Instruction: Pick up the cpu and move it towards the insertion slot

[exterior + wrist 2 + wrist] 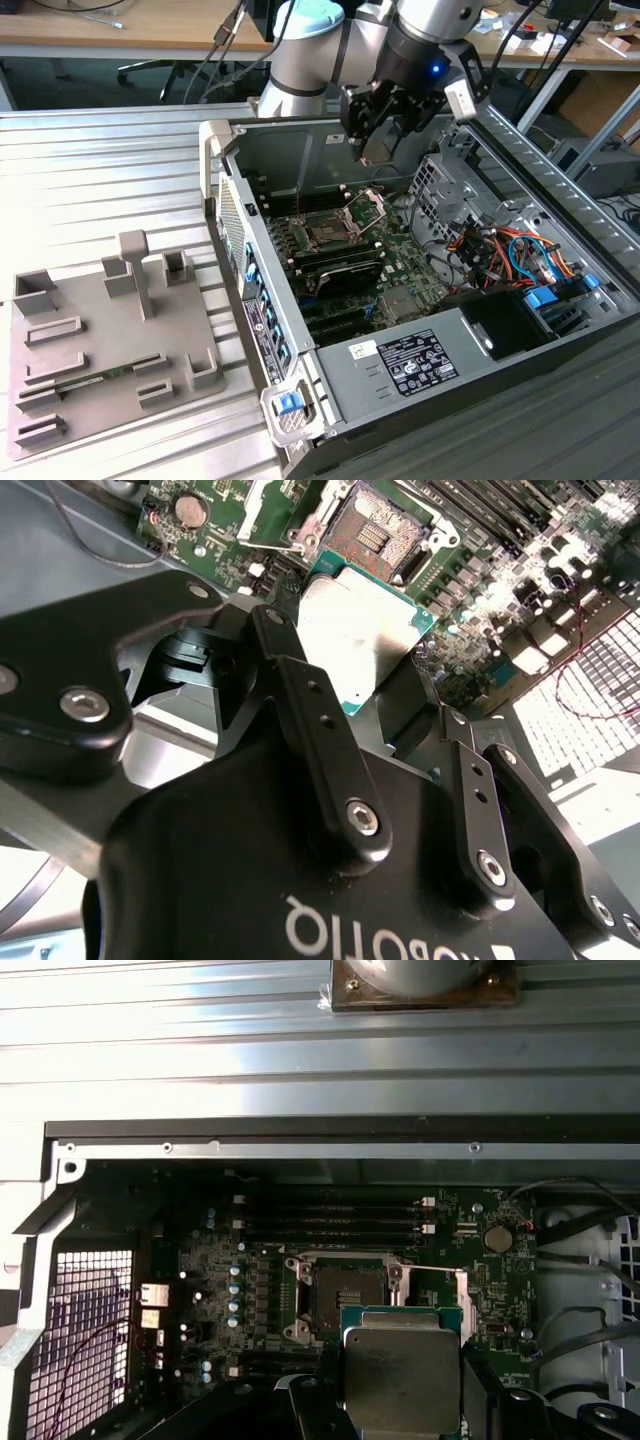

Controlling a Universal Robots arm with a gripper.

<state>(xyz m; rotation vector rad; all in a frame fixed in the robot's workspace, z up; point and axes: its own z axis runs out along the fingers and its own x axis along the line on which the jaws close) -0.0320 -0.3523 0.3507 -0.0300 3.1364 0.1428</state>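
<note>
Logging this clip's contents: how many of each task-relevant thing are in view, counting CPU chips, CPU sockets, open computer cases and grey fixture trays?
cpu, held in the gripper above the board: 1
insertion slot, bracket open, empty: 1
computer case, side open: 1
grey fixture tray at the exterior view's left: 1
Total: 4
</note>
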